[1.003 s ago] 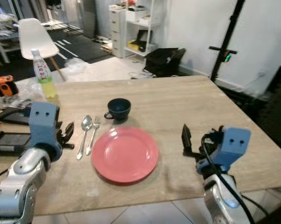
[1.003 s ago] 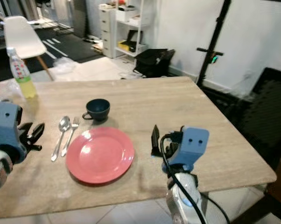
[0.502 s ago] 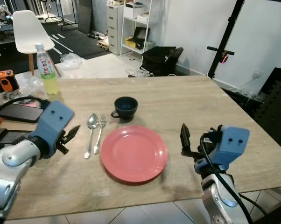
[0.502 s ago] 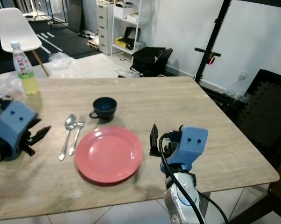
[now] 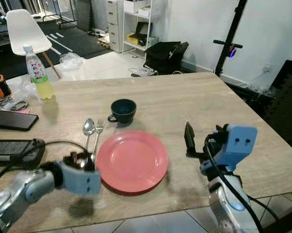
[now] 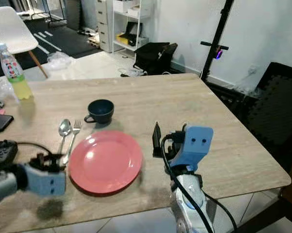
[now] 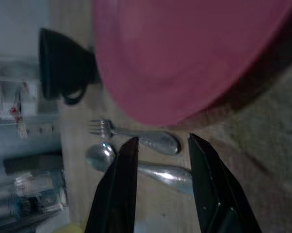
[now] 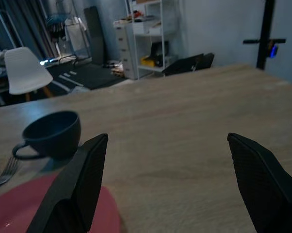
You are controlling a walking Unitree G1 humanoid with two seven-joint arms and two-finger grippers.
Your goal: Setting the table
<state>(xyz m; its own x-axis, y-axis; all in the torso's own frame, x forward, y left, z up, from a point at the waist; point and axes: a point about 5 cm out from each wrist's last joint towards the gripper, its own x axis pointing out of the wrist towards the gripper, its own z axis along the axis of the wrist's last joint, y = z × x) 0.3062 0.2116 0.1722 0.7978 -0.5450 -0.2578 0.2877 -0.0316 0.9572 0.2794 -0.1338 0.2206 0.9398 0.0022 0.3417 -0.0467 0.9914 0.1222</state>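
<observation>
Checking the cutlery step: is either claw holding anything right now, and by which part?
Nothing is held. The left claw is open over the handle ends of the spoon and fork, gripping neither. The right claw is open and empty.

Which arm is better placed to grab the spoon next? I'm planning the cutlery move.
Left. The left tool, open, hovers right over the spoon and fork; the right tool is off to the right of the plate.

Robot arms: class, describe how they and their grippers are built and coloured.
Both arms are silver metal tubes ending in a blue boxy wrist block. The right block shows two small dark dots and black cables looping beside it. Each gripper, left gripper and right gripper, has two long black fingers tapering to points.
</observation>
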